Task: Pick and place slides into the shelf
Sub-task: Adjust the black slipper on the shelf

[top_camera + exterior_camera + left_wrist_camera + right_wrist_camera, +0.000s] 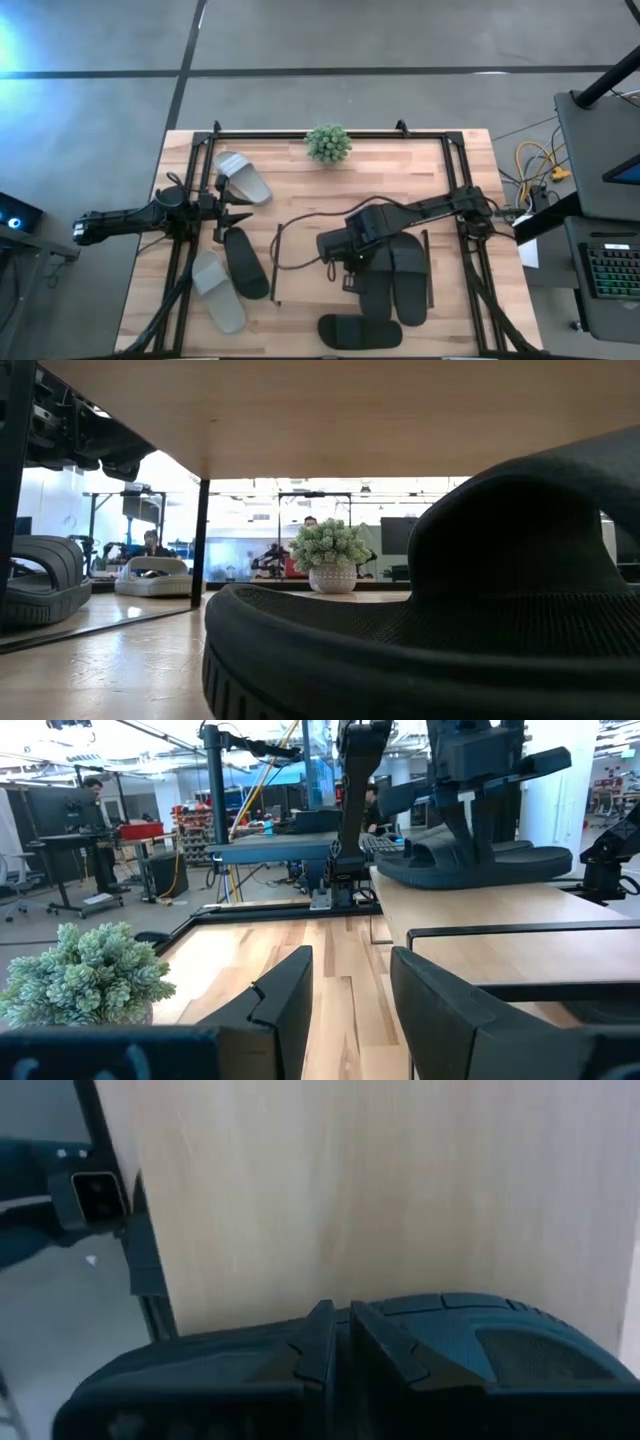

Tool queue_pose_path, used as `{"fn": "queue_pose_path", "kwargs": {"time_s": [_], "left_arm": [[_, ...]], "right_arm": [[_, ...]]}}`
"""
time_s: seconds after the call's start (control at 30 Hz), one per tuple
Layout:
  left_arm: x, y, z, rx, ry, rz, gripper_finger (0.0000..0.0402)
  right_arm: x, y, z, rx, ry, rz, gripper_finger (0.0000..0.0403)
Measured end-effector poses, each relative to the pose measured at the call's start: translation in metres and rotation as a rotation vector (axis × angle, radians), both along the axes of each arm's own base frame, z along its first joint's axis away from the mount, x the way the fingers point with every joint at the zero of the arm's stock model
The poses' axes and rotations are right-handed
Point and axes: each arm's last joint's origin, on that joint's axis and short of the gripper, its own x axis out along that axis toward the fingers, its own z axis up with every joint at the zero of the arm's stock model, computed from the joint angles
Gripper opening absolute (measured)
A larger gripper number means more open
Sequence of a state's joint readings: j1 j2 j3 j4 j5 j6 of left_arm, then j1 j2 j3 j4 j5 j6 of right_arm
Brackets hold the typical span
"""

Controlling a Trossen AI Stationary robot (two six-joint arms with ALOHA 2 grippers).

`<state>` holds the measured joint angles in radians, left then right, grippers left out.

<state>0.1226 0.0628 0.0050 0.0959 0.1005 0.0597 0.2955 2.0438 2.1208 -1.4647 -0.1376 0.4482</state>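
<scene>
The shelf (300,240), a low rack with a light wood top board, stands mid-table. My right gripper (340,1320) hangs over it, shut on a black slide (480,865). Another black slide (410,268) lies on the board beside it. One black slide (358,330) lies at the near edge. A black slide (246,262) and a grey slide (218,292) lie left of the shelf, and another grey slide (243,178) lies farther back. My left gripper (350,1010) waits open at the table's left, pointing level. My right gripper comes at the black slide from above, pointing steeply down, its two fingers (318,1342) closed together on the slide's raised upper part (250,1355). The gripper body hides which part that is. The slide sits level under the fingers; whether its sole touches the shelf board I cannot tell.
A black tube frame (200,150) runs around the table's edges. A small potted plant (328,143) stands at the far edge, middle. The low view looks under the shelf board (350,410), with a black slide (420,620) close in front. People sit in the room beyond.
</scene>
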Motion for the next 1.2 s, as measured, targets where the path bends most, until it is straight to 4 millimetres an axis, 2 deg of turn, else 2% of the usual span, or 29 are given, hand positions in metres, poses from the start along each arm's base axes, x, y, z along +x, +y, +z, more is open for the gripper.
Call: {"fn": "queue_pose_path", "kwargs": {"time_s": [0.37, 0.6, 0.97, 1.2], "left_arm": [[0.000, 0.000, 0.000, 0.000, 0.000, 0.000, 0.0123], [0.000, 0.000, 0.000, 0.000, 0.000, 0.000, 0.0123], [0.000, 0.000, 0.000, 0.000, 0.000, 0.000, 0.0123], [0.000, 0.000, 0.000, 0.000, 0.001, 0.000, 0.0123]], "right_arm": [[0.005, -0.003, 0.004, -0.085, -0.097, -0.029, 0.0028], [0.005, -0.007, 0.002, -0.091, -0.083, -0.029, 0.0028], [-0.002, -0.018, -0.009, -0.131, 0.050, -0.040, 0.0029], [-0.002, -0.020, -0.010, -0.157, 0.051, -0.054, 0.0029]]}}
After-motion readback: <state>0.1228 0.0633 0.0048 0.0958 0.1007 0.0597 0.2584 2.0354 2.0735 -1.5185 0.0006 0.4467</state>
